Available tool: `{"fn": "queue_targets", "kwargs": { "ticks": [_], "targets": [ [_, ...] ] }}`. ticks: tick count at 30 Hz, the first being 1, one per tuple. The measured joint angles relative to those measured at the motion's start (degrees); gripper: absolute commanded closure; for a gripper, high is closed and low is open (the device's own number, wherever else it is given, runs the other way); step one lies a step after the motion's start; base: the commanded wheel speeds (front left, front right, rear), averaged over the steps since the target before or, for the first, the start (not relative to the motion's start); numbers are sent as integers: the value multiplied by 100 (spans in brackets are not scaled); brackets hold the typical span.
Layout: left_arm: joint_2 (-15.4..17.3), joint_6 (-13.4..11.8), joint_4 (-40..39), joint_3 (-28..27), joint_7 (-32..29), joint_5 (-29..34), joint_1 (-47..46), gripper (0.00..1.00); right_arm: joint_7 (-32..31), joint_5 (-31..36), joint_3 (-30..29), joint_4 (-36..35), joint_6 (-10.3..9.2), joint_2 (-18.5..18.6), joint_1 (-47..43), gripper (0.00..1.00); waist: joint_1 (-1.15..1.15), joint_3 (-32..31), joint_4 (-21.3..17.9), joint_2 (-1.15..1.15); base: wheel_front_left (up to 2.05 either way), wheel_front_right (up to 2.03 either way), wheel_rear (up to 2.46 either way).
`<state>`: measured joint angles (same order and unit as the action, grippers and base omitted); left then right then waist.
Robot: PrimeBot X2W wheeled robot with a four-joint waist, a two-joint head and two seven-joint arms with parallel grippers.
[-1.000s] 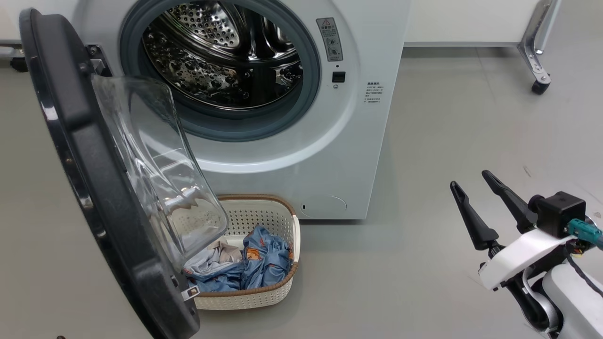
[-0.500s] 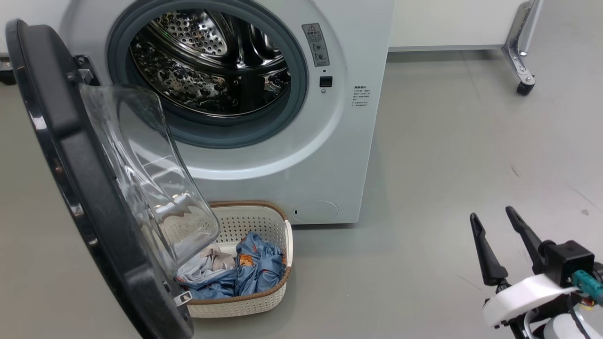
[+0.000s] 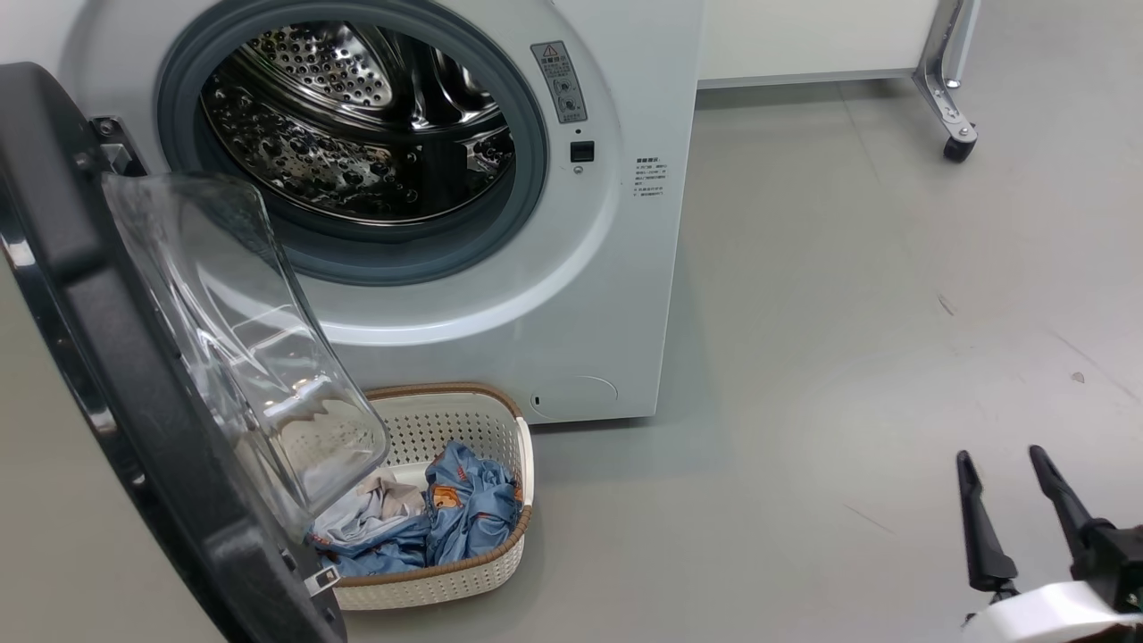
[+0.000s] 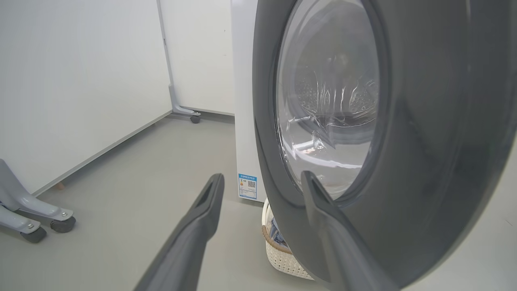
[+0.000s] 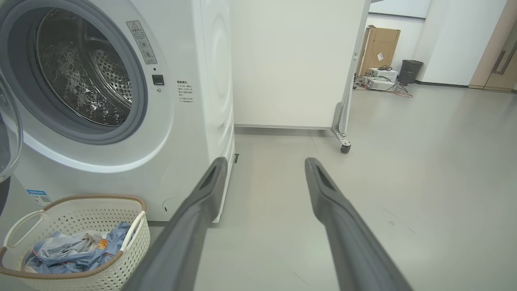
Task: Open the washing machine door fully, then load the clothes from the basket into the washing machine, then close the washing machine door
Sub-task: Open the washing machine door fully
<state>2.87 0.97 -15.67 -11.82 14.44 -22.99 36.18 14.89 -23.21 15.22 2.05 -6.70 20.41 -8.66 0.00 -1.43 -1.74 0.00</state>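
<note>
The white washing machine (image 3: 616, 295) stands at the upper left with its steel drum (image 3: 357, 116) exposed. The washing machine door (image 3: 107, 357), with a black rim and a clear glass bowl, hangs open to the left, over part of the basket. The cream basket (image 3: 473, 572) sits on the floor before the machine, holding the clothes (image 3: 464, 509), blue and pale cloth. My right gripper (image 3: 1000, 457) is open and empty, low at the right, far from the basket. In the left wrist view my left gripper (image 4: 262, 176) is open at the door's (image 4: 424, 161) outer rim edge; contact is unclear.
Grey floor spreads to the right of the machine. A wheeled metal leg (image 3: 951, 125) of a white partition stands at the back right. Grey caster feet (image 4: 36, 214) sit by the wall. A cardboard box (image 5: 377, 44) and a dark bin (image 5: 412, 68) are far off.
The head camera has shifted, sliding the machine, door and basket leftward in the picture. My right gripper has drawn back and sunk toward the lower right corner, still open.
</note>
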Motion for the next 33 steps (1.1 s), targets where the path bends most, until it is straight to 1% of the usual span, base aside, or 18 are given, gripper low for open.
{"fn": "queue_targets", "kwargs": {
  "ticks": [5,13,19,22,25,26,27,28,29,33],
  "targets": [
    [-1,0,4,11,0,0,0,0,0,164,-401,-53,-1,-44,-244,0,0,33,-22,0,0,0,0],
    [-1,0,14,10,0,2,-3,0,0,341,-578,-96,27,-112,-280,0,0,103,-13,0,0,0,0],
    [-1,1,42,11,0,5,-19,0,0,513,-589,-98,261,-231,-276,0,0,144,23,0,0,0,0],
    [-1,32,67,57,0,37,-74,0,0,573,-645,-107,324,-300,-269,0,0,154,75,0,0,0,0],
    [-1,33,76,46,0,38,-94,0,0,627,-660,-105,438,-370,-263,0,0,156,121,0,0,0,0],
    [-1,33,86,46,0,38,-94,6,0,630,-661,-98,466,-405,-262,0,0,156,131,0,0,0,0],
    [-1,33,101,46,0,38,-95,27,0,630,-660,-75,493,-425,-262,0,0,156,140,0,0,0,0],
    [-1,33,116,47,0,38,-95,62,0,641,-660,-49,513,-426,-263,0,0,156,149,0,0,0,0],
    [-1,32,142,48,0,38,-96,100,0,666,-664,-20,517,-430,-263,0,0,155,159,0,0,0,0],
    [-1,15,221,54,0,36,-101,100,0,690,-703,101,610,-492,-268,0,0,151,203,0,0,0,0]
  ]
}}
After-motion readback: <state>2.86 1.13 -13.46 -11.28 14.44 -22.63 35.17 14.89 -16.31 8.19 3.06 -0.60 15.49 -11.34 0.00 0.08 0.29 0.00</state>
